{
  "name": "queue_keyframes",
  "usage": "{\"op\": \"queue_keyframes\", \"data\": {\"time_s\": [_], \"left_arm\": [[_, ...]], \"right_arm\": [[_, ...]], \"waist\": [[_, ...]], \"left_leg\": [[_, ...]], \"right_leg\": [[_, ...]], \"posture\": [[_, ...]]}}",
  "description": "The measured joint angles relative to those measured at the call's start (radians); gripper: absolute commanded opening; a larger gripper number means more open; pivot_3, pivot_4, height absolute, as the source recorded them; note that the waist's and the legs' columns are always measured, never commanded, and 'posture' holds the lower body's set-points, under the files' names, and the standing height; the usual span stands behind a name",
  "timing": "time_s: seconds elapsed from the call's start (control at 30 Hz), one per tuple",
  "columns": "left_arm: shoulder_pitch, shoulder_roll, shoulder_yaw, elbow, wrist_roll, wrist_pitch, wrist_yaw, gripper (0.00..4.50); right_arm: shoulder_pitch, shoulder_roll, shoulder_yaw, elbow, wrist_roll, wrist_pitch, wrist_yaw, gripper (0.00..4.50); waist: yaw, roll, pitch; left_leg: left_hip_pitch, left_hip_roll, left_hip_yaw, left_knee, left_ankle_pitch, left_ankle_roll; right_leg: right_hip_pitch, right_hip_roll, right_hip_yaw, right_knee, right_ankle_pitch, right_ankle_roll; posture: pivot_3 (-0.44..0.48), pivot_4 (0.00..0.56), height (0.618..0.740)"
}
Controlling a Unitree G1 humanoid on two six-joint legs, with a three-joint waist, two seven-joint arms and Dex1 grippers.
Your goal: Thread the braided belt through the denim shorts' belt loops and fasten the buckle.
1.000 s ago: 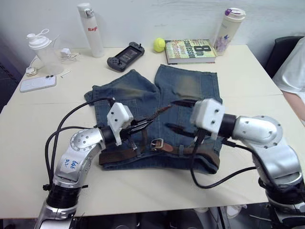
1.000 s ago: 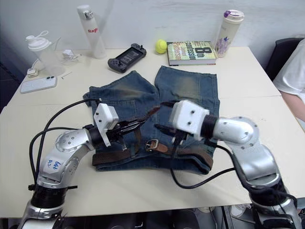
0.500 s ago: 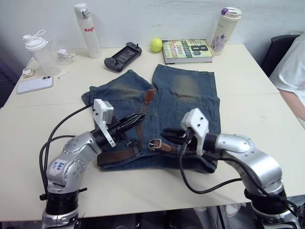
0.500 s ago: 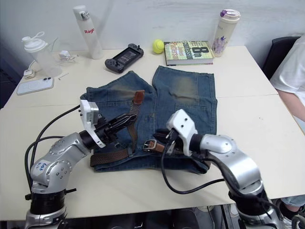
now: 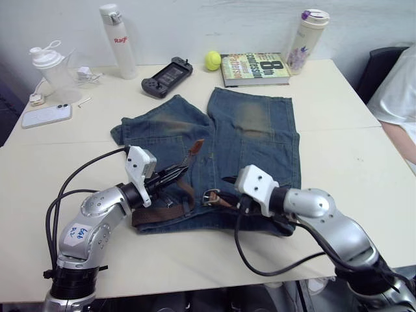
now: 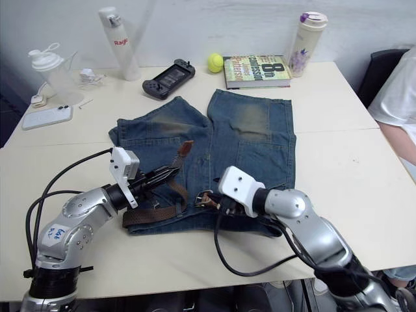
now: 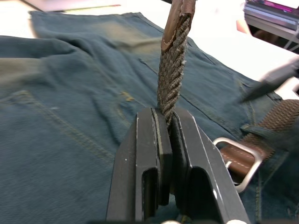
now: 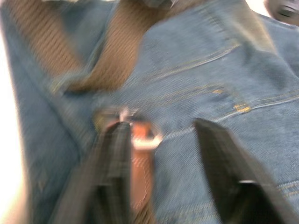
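Note:
The denim shorts (image 5: 250, 127) lie flat on the table, waistband toward me. The braided belt (image 5: 155, 214) runs along the waistband, and a belt loop (image 8: 70, 83) crosses over it. My left gripper (image 5: 174, 175) is shut on the belt's free end (image 7: 172, 70), which sticks up past the fingers (image 7: 149, 154) to its brown tip (image 5: 197, 145). The silvery buckle (image 5: 212, 195) rests at the middle of the waistband. My right gripper (image 5: 227, 190) is low over the shorts, open, with the buckle (image 8: 140, 136) between its fingers (image 8: 114, 154).
Along the far edge of the table stand a white bottle (image 5: 117, 40), a game controller (image 5: 168, 69), a tennis ball (image 5: 212, 60), a book (image 5: 255, 65) and a tumbler (image 5: 307, 34). A shaker (image 5: 51, 67) and a phone (image 5: 45, 115) are far left. A person's sleeve (image 5: 398, 91) shows at right.
My right gripper has dropped from above the shorts to the buckle and moved left. My left gripper kept hold of the belt end, now pointing away from me instead of rightward.

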Motion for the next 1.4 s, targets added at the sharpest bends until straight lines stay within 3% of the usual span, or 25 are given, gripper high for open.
{"op": "queue_keyframes", "data": {"time_s": [0.07,0.47,0.7,0.93,1.4], "left_arm": [[-0.009,0.000,0.009,0.000,-0.007,0.008,0.005,0.00],[-0.048,0.007,0.029,0.004,-0.021,0.041,0.011,0.00],[-0.046,0.012,0.031,0.003,-0.031,0.053,0.004,0.00],[-0.046,0.014,0.031,0.004,-0.032,0.061,0.002,0.00],[-0.084,0.008,0.062,0.005,-0.072,0.097,0.035,0.00]], "right_arm": [[0.024,-0.025,0.019,-0.018,-0.037,-0.052,0.011,4.32],[0.084,0.050,0.117,0.063,-0.277,-0.113,-0.079,4.32],[0.117,0.164,0.066,0.034,-0.227,0.026,-0.095,4.32],[0.126,0.162,0.014,-0.049,-0.106,0.107,-0.033,4.32],[0.093,0.183,0.016,0.057,-0.167,0.096,-0.097,4.32]], "waist": [[-0.004,0.000,0.000],[-0.008,0.000,0.000],[-0.008,-0.001,0.000],[-0.008,-0.001,0.000],[-0.008,-0.001,0.000]], "left_leg": [[0.001,0.000,0.000,0.000,0.000,0.000],[0.001,0.001,0.000,0.000,0.001,-0.001],[0.001,0.001,0.000,0.000,0.001,-0.002],[0.001,0.001,0.000,0.000,0.000,-0.001],[0.001,0.001,0.000,0.000,0.000,-0.001]], "right_leg": [[0.000,0.000,0.000,0.000,0.000,0.000],[0.000,0.001,0.000,0.001,0.000,0.000],[0.000,0.001,0.000,0.002,0.000,0.000],[0.000,0.001,0.000,0.002,0.000,0.000],[0.000,0.001,0.000,0.002,0.000,0.000]], "posture": [[0.000,0.150,0.740],[0.000,0.150,0.740],[0.000,0.150,0.740],[0.000,0.150,0.740],[0.000,0.150,0.740]]}}
